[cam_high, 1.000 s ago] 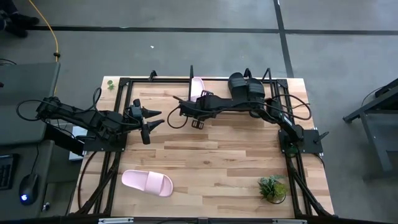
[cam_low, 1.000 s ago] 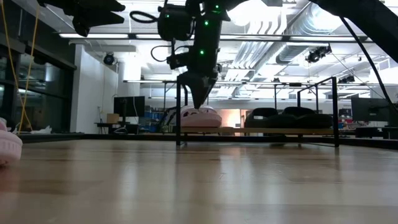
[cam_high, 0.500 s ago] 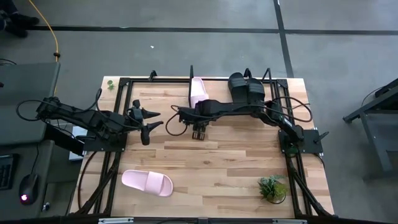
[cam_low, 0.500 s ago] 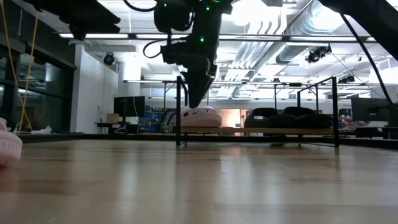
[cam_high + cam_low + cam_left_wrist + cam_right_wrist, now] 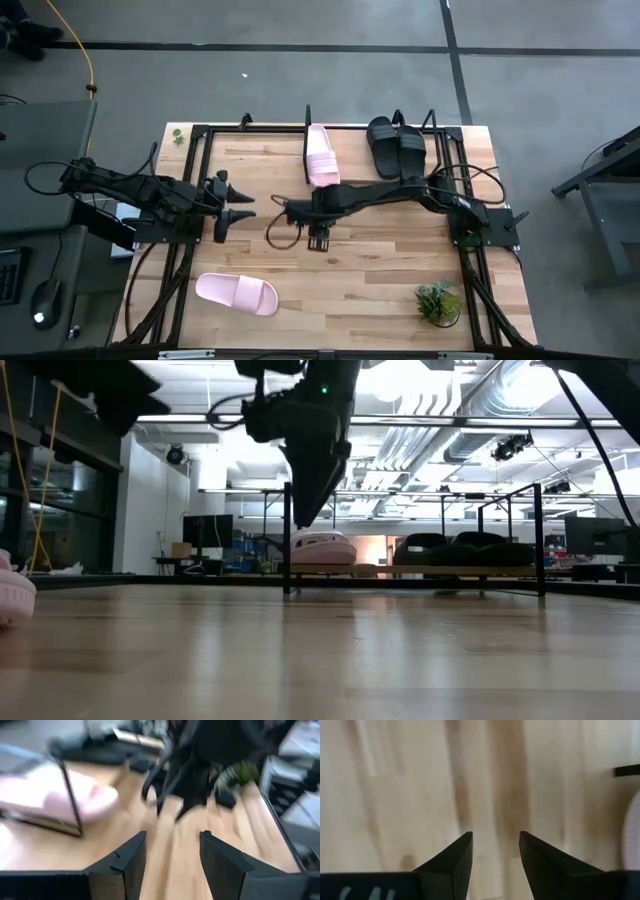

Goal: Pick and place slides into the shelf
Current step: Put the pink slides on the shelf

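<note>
One pale pink slide (image 5: 320,156) and two black slides (image 5: 398,146) rest sole-down on the shelf (image 5: 306,128) at the table's far edge. In the low view the pink slide (image 5: 321,547) sits left of the black slides (image 5: 455,548). The second pink slide (image 5: 237,293) lies flat on the table near its near left corner. My right gripper (image 5: 318,238) hangs open above bare wood mid-table, fingers pointing down (image 5: 495,847). My left gripper (image 5: 236,203) is open (image 5: 172,850) at the table's left side, level, pointing right.
A small potted plant (image 5: 438,302) stands near the table's near right corner. A black frame (image 5: 190,190) edges the table. Bare wood lies between the shelf and the near pink slide. Cables (image 5: 278,228) trail beside my right gripper.
My right gripper has drawn back from the shelf toward the table's near edge, uncovering the pink slide that lies there. My left gripper has shifted slightly toward the left and near edges. No slide has moved.
</note>
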Controlling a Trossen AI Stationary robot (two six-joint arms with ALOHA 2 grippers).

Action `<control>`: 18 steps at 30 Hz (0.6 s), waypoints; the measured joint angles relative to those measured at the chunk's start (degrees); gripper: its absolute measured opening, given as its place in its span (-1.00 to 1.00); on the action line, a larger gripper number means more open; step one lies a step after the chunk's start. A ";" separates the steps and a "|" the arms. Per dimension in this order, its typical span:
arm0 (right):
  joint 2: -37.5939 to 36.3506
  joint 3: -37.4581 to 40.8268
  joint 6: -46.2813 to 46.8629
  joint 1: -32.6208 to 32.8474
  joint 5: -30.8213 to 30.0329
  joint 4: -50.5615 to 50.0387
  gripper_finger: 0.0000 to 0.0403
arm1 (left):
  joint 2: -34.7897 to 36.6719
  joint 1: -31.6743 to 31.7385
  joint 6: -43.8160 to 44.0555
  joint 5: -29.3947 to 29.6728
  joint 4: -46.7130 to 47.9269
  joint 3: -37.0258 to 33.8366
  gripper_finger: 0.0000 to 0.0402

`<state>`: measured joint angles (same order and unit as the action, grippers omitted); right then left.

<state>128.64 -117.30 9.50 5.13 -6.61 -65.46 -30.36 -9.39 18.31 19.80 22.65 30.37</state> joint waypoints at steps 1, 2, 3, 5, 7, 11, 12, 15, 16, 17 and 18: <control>0.00 0.00 0.72 0.83 0.00 0.06 -0.25 | -0.01 0.00 0.66 -1.73 1.49 0.00 -0.16; 0.00 0.00 0.96 1.70 0.00 0.18 -0.25 | -0.02 0.00 1.49 -3.16 2.86 0.00 -0.16; 0.00 0.00 1.00 2.60 0.00 0.29 -0.25 | -0.03 0.00 2.24 -4.28 4.05 0.00 -0.16; 0.00 0.00 1.00 4.35 -0.07 0.62 -0.25 | -0.01 0.00 3.73 -5.40 5.65 0.00 -0.16; 0.00 0.02 1.02 6.08 -0.59 1.22 -0.25 | -0.03 0.00 4.58 -6.20 6.81 0.00 -0.16; 0.00 0.02 1.00 9.53 -2.79 3.44 -0.25 | -0.19 -0.03 6.87 -9.18 8.65 0.00 -0.16; 0.00 0.02 1.00 10.38 -3.41 4.13 -0.25 | -0.23 -0.04 7.67 -9.88 9.09 0.00 -0.16; 0.00 0.04 1.00 12.65 -5.65 6.11 -0.25 | -0.23 -0.04 10.32 -11.29 9.82 -0.41 -0.16; 0.00 0.04 1.00 13.35 -6.53 6.67 -0.25 | -0.23 -0.04 10.73 -11.83 9.91 -0.95 -0.16; 0.00 0.04 1.01 14.02 -7.30 7.28 -0.25 | -0.23 -0.04 10.92 -12.31 10.06 -1.53 -0.16; 0.00 0.04 1.00 14.65 -8.14 7.83 -0.25 | -0.24 -0.04 10.92 -12.79 10.13 -2.12 -0.16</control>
<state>128.64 -117.25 10.50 19.78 -14.75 -57.63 -30.60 -9.43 29.24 7.00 32.77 28.25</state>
